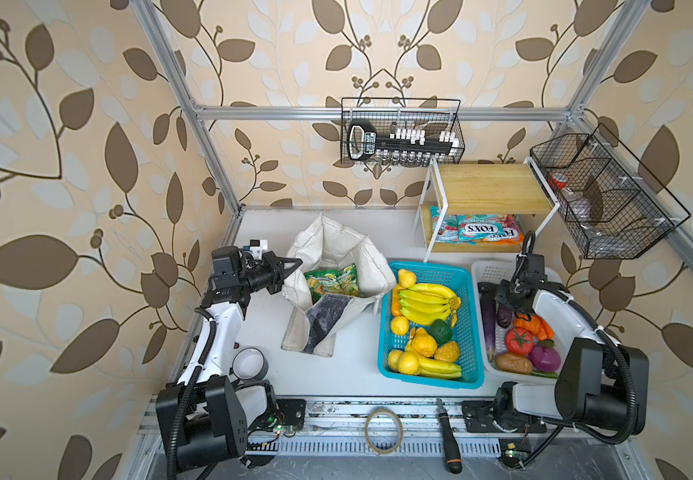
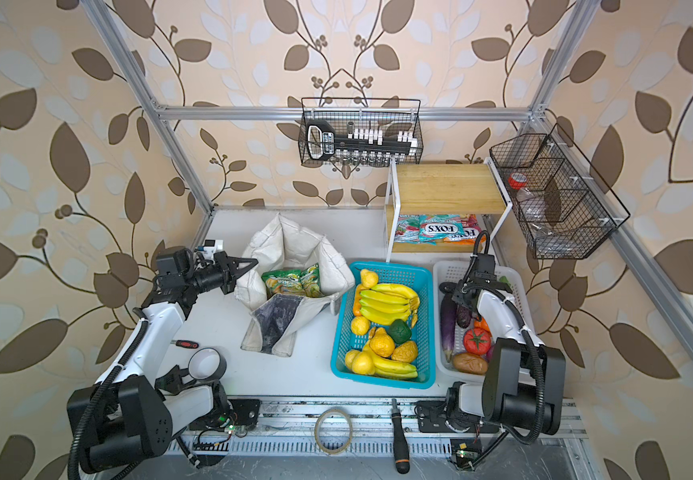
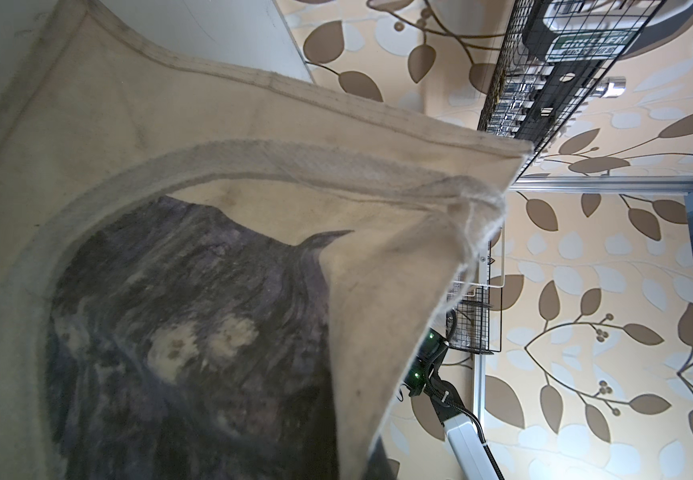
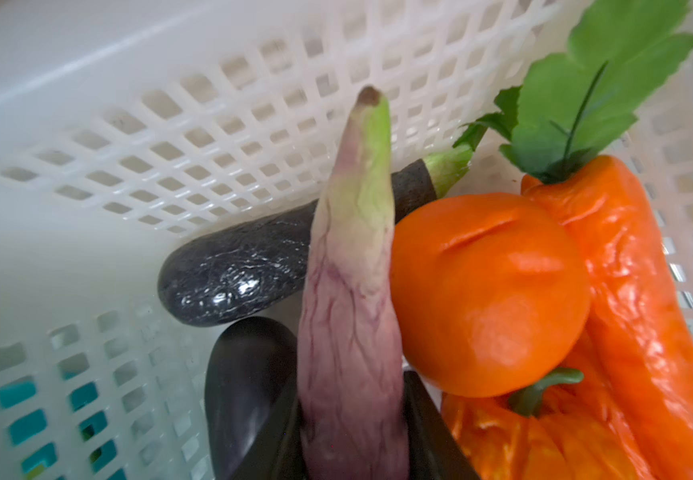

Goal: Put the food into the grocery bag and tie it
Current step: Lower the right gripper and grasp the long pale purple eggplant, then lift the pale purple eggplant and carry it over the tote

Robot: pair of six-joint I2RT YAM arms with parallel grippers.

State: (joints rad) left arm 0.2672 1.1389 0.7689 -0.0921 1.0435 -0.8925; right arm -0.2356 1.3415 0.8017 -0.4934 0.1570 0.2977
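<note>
Two green snack packets (image 1: 332, 282) are already lodged in the grocery bag (image 1: 336, 245), which stands open on the worktop (image 1: 349, 365), left of the blue basket (image 1: 384, 328). Its left rim is pinched by the pressed-together jaws of the left gripper (image 1: 294, 264). In the white basket (image 1: 494, 270) at the right, a pale purple eggplant (image 4: 349, 291) is flanked by the jaws of the right gripper (image 1: 504, 303), which seem pressed against both its sides. The round orange fruit (image 4: 490, 291), touching that eggplant, and the darker eggplants (image 4: 232, 274) beside it are left to be moved. The handles are not yet tied, so under half of the task is judged done.
</note>
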